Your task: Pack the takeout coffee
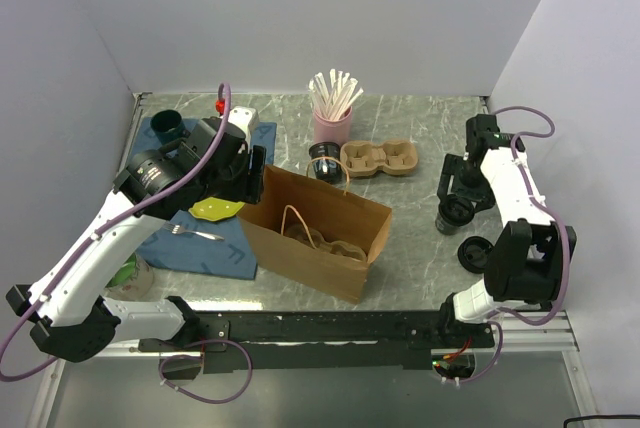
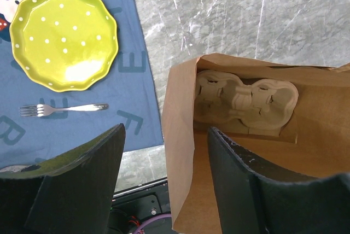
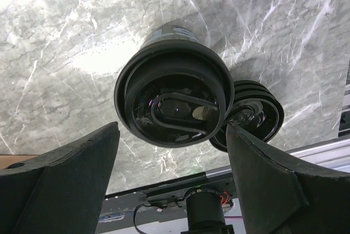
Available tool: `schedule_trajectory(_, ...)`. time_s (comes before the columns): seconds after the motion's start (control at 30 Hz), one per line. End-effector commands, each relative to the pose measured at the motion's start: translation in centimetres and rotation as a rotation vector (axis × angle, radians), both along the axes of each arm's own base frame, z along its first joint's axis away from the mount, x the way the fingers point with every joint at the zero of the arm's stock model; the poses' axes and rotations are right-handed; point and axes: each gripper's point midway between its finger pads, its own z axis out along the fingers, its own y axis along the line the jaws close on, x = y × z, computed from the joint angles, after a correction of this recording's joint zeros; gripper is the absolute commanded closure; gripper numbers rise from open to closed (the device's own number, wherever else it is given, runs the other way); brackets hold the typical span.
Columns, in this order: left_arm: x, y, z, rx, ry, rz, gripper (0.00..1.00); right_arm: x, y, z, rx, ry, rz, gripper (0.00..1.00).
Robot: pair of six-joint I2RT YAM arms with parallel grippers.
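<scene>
A brown paper bag [image 1: 315,233] stands open mid-table with a cardboard cup carrier [image 2: 246,100] lying inside it. My left gripper [image 2: 167,179] is open and straddles the bag's left wall [image 2: 183,152], one finger outside and one inside, without pinching it. At the right a black lidded coffee cup [image 3: 174,100] stands on the marble. My right gripper [image 3: 172,179] hangs open just above it, a finger to either side, apart from it. In the top view this gripper [image 1: 455,198] sits over the cup [image 1: 452,216]. A second black cup [image 1: 323,161] stands behind the bag.
A stack of black lids [image 3: 254,116] lies right beside the lidded cup. Another empty carrier [image 1: 378,158] and a pink cup of white straws [image 1: 332,113] sit at the back. A blue mat [image 2: 136,81] holds a yellow plate [image 2: 64,37], a fork [image 2: 63,108] and a green cup [image 1: 166,126].
</scene>
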Motion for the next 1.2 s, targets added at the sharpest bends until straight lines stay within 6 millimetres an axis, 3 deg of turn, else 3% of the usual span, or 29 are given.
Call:
schedule_trajectory(0.0, 0.0, 0.3, 0.7, 0.004, -0.023, -0.006, 0.32, 1.2, -0.5, 0.1, -0.029, -0.027, 0.003, 0.14)
schedule_trajectory(1.17, 0.0, 0.5, 0.5, -0.003, -0.027, 0.014, 0.32, 0.9, 0.0, -3.3, -0.005, -0.037, 0.03, 0.23)
